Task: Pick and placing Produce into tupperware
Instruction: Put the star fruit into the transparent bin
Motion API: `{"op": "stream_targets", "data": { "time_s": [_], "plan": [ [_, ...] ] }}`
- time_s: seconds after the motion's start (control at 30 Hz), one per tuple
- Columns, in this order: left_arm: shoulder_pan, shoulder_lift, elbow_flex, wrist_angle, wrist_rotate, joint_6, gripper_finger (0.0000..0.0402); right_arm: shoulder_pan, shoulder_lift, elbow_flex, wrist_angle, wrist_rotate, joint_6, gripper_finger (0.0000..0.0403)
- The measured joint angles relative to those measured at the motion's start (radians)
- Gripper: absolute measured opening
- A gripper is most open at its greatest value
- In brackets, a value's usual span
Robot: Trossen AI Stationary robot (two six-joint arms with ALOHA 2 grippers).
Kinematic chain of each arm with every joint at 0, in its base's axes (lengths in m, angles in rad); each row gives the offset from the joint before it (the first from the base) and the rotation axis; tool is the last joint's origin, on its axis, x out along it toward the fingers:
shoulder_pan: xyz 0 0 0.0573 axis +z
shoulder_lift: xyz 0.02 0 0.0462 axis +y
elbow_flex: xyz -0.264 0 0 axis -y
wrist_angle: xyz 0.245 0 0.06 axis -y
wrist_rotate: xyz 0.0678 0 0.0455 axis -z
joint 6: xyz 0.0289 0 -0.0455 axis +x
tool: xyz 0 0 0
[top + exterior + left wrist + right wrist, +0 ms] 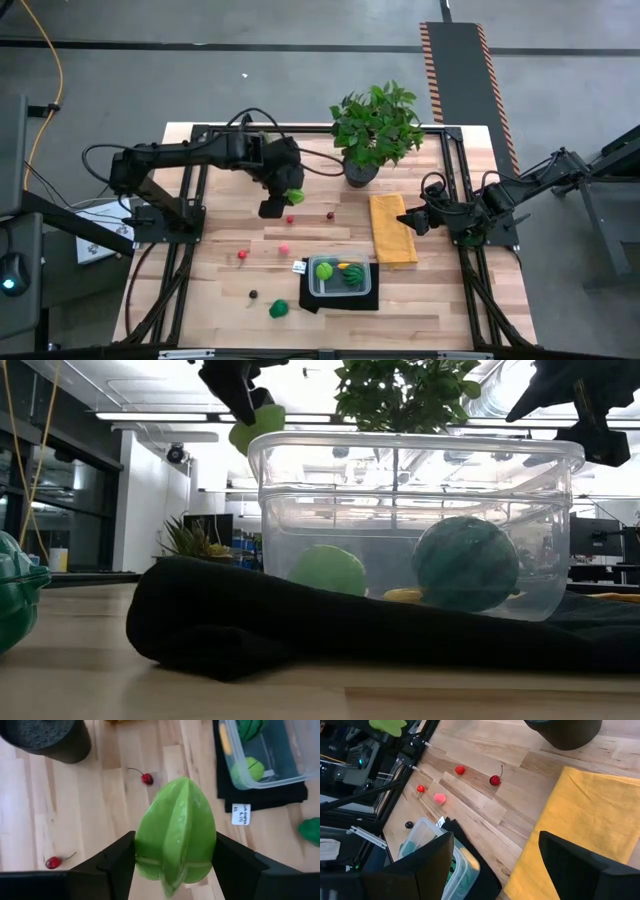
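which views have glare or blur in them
Low view: bright ceiling lights backlight the clear tub, leaving both arms as silhouettes. Left wrist view: the green fruit in the left pincer looks soft up close. High view: evenly lit.

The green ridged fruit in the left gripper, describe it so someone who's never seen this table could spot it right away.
Start at the potted plant at the table's far edge, then look toward the left arm beside it. The left gripper holds the green ridged fruit in the air above the wood. Unlike the small red pieces on the table, it is big, lime green, pointed, with lengthwise ridges.
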Motion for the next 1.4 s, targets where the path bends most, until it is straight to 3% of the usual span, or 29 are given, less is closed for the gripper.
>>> {"op": "stream_targets", "data": {
  "time_s": [0.7,1.4],
  "plan": [
    [-0.171,0.000,0.000,0.082,-0.007,-0.138,0.0215,0.000,0.000,0.000,0.001,0.000,-0.001,0.0282],
    [-0.248,0.021,-0.003,0.358,-0.033,-0.311,0.0216,0.000,0.000,0.000,0.001,-0.001,-0.027,0.0282]
  ]
}}
